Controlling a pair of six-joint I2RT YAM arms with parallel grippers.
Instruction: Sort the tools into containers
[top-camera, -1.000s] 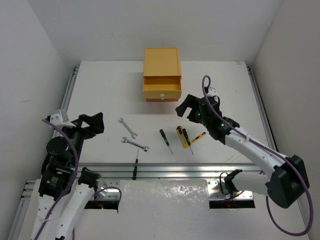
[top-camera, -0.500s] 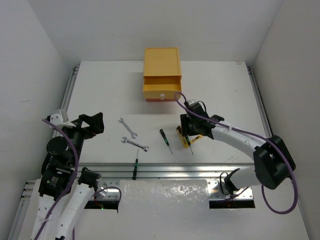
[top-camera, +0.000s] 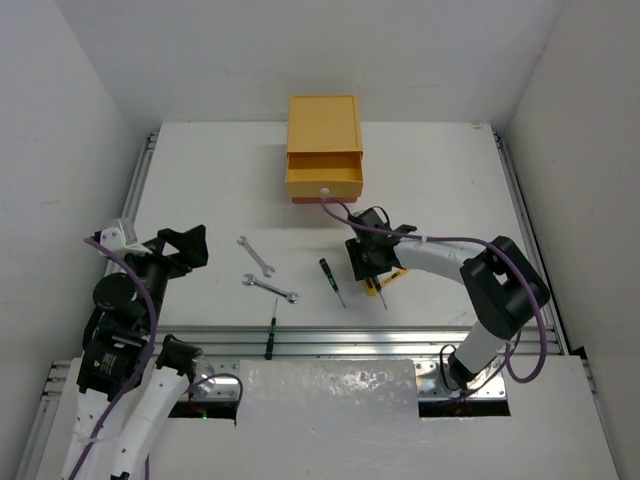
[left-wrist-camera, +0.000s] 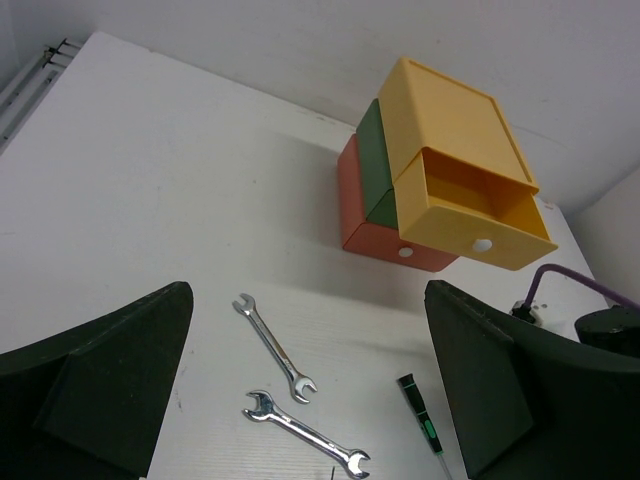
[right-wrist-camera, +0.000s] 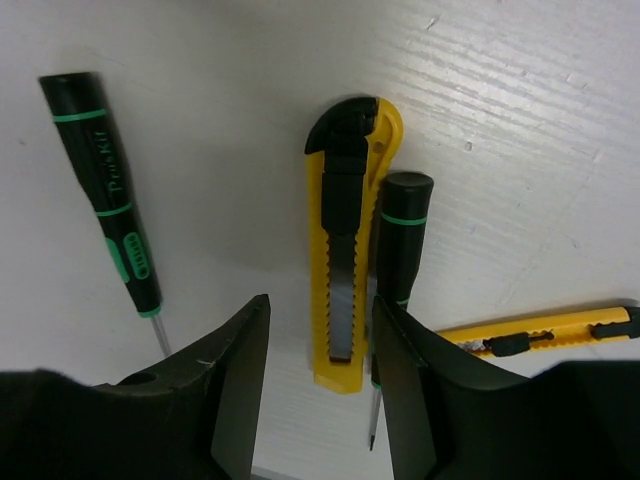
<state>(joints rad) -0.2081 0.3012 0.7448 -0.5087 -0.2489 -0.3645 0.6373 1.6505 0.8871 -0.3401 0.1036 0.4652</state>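
Yellow-and-black cutter (right-wrist-camera: 340, 290) straddled by half-closed right hand (right-wrist-camera: 322, 303), not yet clamped; screwdriver (right-wrist-camera: 402, 235) just beside, right of centre, liable to be pinched along.

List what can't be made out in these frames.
- Top view: the right gripper covers the wide yellow knife.
- Left wrist view: the screwdriver tip is cut off by the bottom edge.
- Left wrist view: green drawer and red drawer are shut, contents hidden. The green drawer's knob sits behind the open yellow drawer.
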